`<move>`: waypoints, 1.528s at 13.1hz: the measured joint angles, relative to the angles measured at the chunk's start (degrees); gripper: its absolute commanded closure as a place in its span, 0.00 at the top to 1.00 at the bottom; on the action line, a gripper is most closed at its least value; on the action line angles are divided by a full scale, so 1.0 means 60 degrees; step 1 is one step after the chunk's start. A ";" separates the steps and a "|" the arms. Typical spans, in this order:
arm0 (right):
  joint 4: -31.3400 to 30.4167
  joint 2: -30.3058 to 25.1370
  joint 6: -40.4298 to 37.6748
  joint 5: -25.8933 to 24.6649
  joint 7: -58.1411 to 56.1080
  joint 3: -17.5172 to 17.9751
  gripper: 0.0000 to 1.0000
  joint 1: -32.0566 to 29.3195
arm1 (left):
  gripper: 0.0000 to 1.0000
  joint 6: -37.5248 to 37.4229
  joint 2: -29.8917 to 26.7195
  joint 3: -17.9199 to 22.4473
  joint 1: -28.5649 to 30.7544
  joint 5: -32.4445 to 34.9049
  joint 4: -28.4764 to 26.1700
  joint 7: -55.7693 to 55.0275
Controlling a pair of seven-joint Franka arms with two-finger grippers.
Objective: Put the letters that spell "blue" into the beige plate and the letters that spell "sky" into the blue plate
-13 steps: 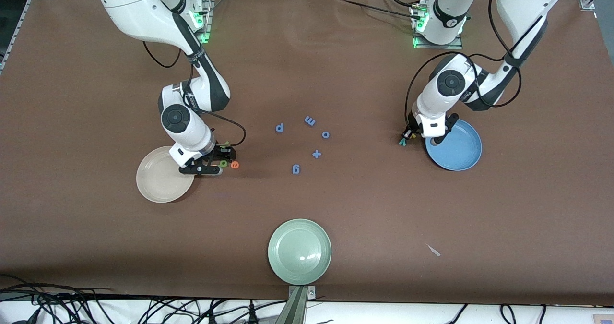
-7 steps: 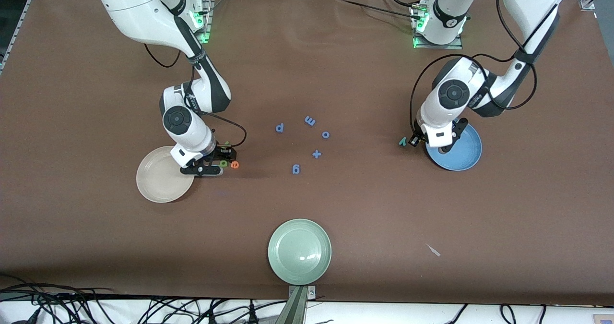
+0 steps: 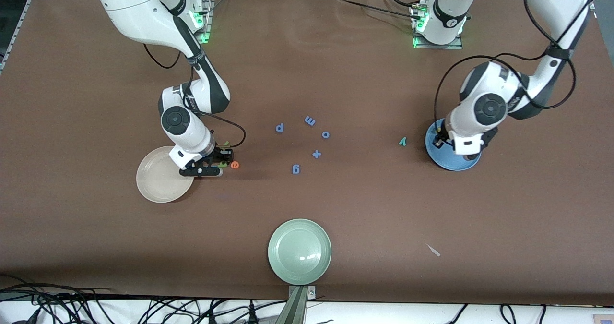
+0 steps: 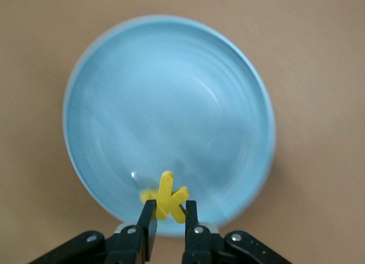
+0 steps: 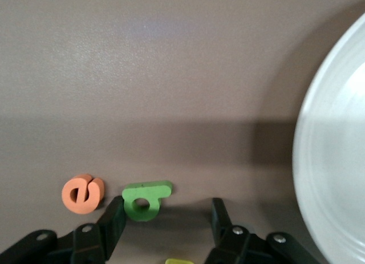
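The left tool (image 4: 169, 221) is hanging over the blue plate (image 4: 114, 104), its fingers pinching the yellow k (image 4: 169, 197). The teal y (image 3: 403, 141) is lying on the counter (image 3: 364, 209) just beside that plate, toward the right arm's end. The right tool (image 5: 168, 224) is sitting low beside the beige plate (image 5: 336, 161), fingers spread apart with the green b (image 5: 144, 199) lying between them, touching one finger. The orange e (image 5: 82, 193) is lying just outside that finger.
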 measured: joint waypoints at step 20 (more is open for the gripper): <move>0.0491 -0.0014 -0.0568 -0.0024 -0.0827 -0.0307 0.27 -0.0109 | 0.66 0.1909 0.1633 -0.1288 -0.0215 0.2328 -0.0434 0.4177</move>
